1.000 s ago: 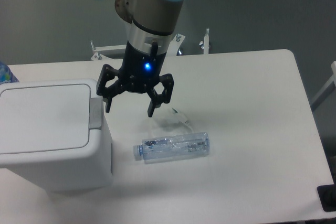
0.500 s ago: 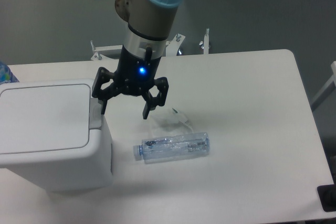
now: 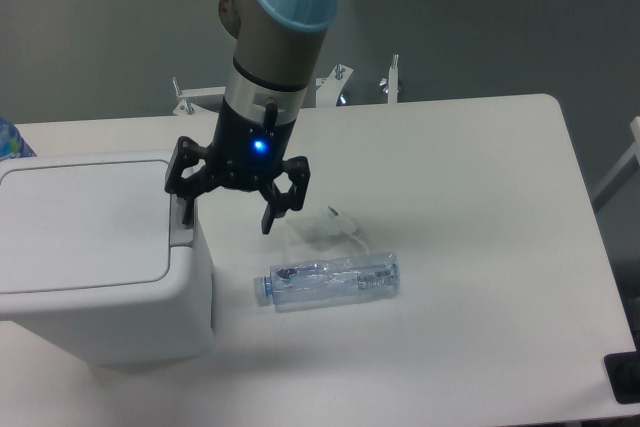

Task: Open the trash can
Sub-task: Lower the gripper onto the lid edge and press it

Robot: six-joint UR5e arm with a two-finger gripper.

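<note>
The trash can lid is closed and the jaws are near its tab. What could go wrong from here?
1. The open gripper has one finger over the grey push tab; it may slip off the narrow tab and miss.
2. Pressing the trash can sideways might shift it.

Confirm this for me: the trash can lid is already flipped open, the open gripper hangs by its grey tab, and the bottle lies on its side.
Not quite. In the camera view the trash can lid is shut flat. The open gripper does hang by the grey tab, and the bottle lies on its side.
</note>
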